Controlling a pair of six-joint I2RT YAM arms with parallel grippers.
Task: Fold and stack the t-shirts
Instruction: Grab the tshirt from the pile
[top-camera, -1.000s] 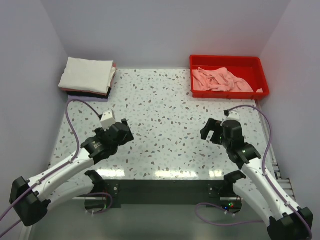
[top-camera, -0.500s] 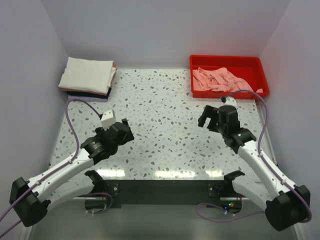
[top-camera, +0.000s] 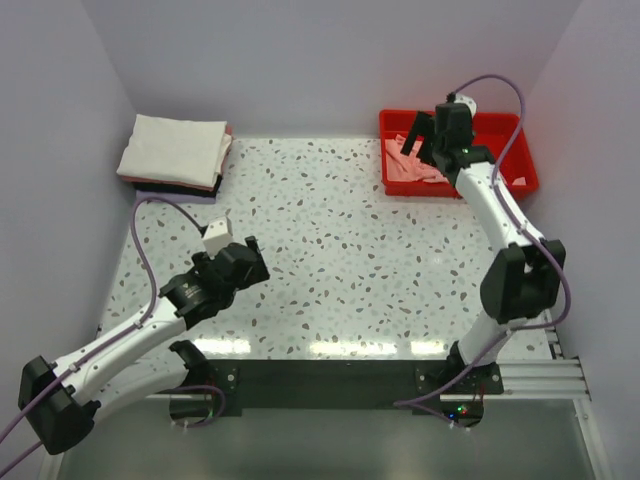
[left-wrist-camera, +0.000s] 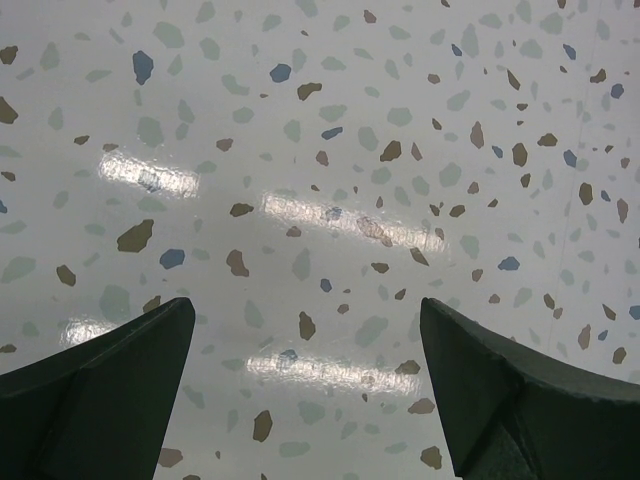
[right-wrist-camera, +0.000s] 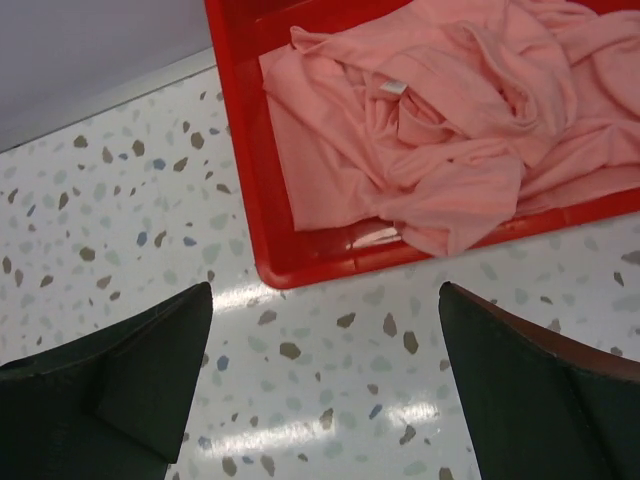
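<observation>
Top external view set the folded stack of t-shirts at the upper left of the speckled table, the left gripper over bare tabletop with jaws apart, and the right gripper, fingers spread wide, by the red tray at upper right. Right wrist view alone made out the white neck label on the crumpled salmon-pink t-shirt lying in that tray. Plain pale walls enclosed the table on three sides.
</observation>
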